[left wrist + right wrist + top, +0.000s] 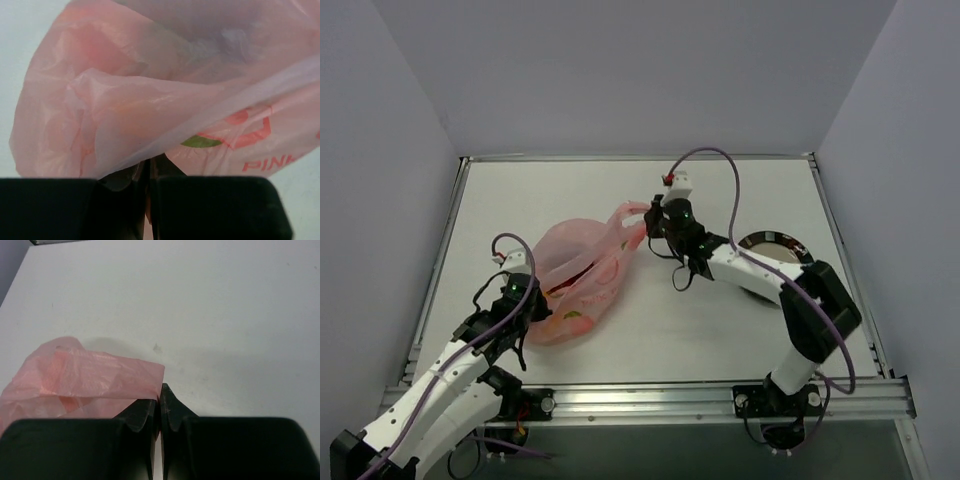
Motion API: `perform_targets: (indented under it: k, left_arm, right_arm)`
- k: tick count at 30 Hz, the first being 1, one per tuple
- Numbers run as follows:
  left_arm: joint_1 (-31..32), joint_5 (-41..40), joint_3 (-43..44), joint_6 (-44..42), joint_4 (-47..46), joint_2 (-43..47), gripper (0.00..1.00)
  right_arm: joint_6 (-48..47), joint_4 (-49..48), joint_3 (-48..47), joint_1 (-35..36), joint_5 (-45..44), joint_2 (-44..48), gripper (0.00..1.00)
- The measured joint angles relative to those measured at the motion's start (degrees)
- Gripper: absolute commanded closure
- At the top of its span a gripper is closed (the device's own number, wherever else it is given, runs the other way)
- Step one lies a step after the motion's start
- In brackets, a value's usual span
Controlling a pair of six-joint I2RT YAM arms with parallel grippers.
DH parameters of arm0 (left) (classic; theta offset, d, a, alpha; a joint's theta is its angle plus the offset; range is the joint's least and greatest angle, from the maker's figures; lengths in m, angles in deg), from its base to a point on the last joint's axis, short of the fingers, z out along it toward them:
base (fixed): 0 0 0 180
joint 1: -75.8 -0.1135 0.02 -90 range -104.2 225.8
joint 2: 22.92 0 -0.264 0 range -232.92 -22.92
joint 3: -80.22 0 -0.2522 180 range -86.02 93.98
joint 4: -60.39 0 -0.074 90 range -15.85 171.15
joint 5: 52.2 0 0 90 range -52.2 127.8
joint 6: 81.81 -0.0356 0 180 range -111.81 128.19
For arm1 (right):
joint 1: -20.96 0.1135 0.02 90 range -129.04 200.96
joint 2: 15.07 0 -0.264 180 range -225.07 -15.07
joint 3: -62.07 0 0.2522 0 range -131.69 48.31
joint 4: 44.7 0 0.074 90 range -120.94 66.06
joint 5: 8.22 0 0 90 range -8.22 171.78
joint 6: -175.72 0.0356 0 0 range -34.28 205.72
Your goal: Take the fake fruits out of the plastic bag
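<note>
Left claw [150, 171] clamped on thin crinkly translucent pink plastic bag [582, 285], its 8 o'clock; right claw [160, 397] pinching handle [632, 214], 2 o'clock. I see no fake fruits out: unloading not begun.

The white-and-black left arm [445, 380] and right arm [810, 305] each carry a looping purple cable [715, 153] and a small green light [687, 212].
</note>
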Motion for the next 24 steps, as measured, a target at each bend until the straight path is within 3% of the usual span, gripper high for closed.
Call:
perform_targets:
  k: [6, 7, 8, 9, 11, 12, 15, 17, 24]
  left_arm:
    - [4.39, 2.43, -3.02, 1.95, -4.94, -2.75, 0.98]
    - [4.96, 3.04, -3.54, 1.99, -6.45, -3.98, 0.98]
    - [5.27, 3.41, -3.63, 1.92, -7.30, -4.68, 0.98]
    - [5.55, 3.98, -3.63, 1.75, -8.52, -5.64, 0.98]
    - [5.81, 4.96, -3.61, 1.25, -10.38, -7.23, 0.98]
    - [5.86, 5.09, -3.58, 1.03, -10.93, -7.19, 0.97]
    - [5.86, 5.44, -2.45, 0.20, -12.11, -6.78, 0.98]
    - [5.86, 5.68, -1.07, -0.07, -12.92, -6.80, 0.98]
    - [5.92, 6.10, 0.66, 0.04, -16.70, -6.95, 0.98]
  right_arm:
    - [0.02, -1.03, -23.06, -1.31, 3.96, -19.78, 1.00]
    - [0.07, -0.96, -26.95, -1.31, 4.48, -23.12, 0.96]
    - [0.13, -0.81, -29.27, -1.29, 4.81, -25.20, 0.89]
    - [0.09, -0.70, -31.32, -1.18, 5.18, -27.30, 0.67]
    - [0.17, 0.70, -32.24, -1.14, 5.79, -29.20, 0.40]
    - [0.02, 1.84, -31.87, -1.20, 5.99, -29.20, 0.21]
    - [-1.01, 4.96, -29.14, -1.22, 6.36, -26.43, 0.05]
    - [-1.57, 7.26, -25.14, -1.18, 6.29, -21.46, 0.00]
    - [-2.86, 11.10, -11.89, 2.84, 2.86, 8.00, 0.00]
